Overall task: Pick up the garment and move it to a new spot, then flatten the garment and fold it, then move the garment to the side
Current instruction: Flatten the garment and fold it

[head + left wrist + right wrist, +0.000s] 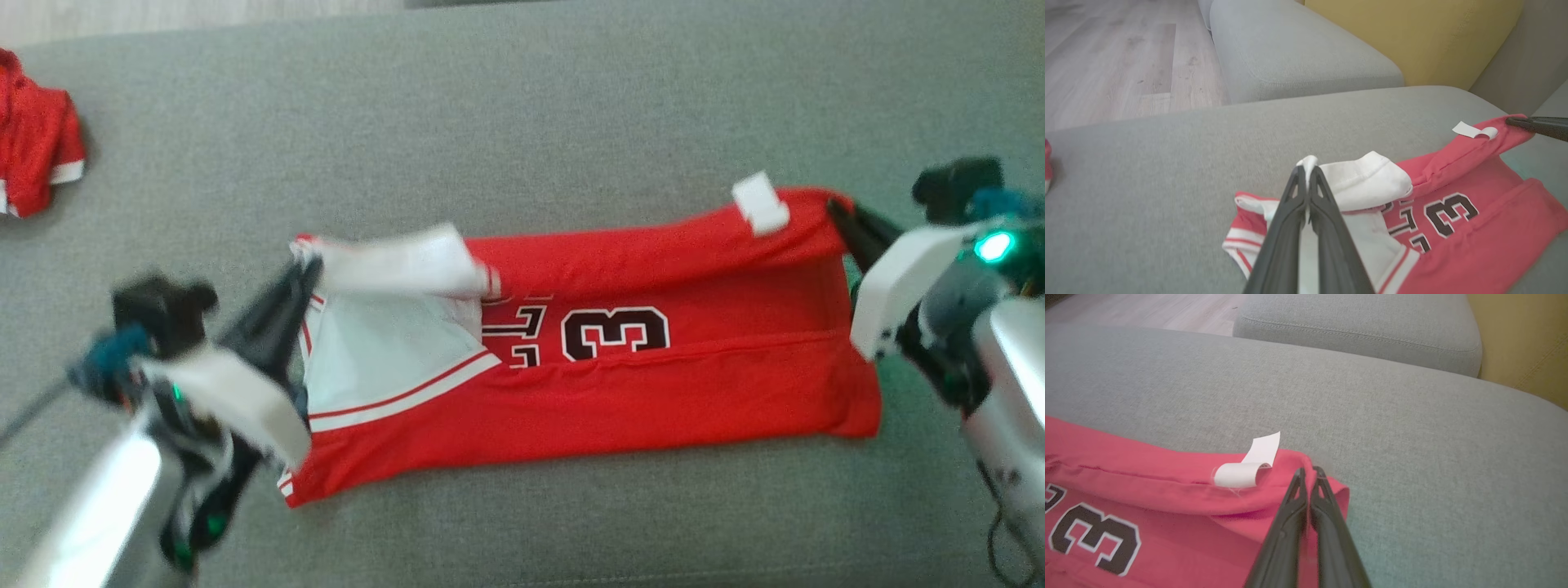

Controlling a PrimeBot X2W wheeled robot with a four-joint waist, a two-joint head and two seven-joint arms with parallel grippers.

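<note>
I have the garment (653,384), a red jersey with white trim and a dark number 3 (616,333) on it, lying stretched sideways across the grey sofa seat (522,106), roughly in the middle of my head view. My left gripper (1306,169) is closed, its two dark fingers pressed together on the white edge at the jersey's left end, where the cloth is bunched and partly turned over so the white inside shows. My right gripper (1308,470) is closed too, pinching the far right corner of the red hem, and that corner rises off the seat toward the fingertips. A white label (1251,467) curls up from the hem just beside the right gripper, close to its tips but not caught between them. The upper edge of the jersey is folded over onto itself along its length. Well apart, at the far left of the seat, lies a second red garment (37,155) in a crumpled heap, clear of both arms. Beyond the seat I see another grey cushion (1298,53), a yellow cushion (1412,36) behind it and a pale wooden floor (1118,61). The grey fabric between the jersey and the heap is bare.
</note>
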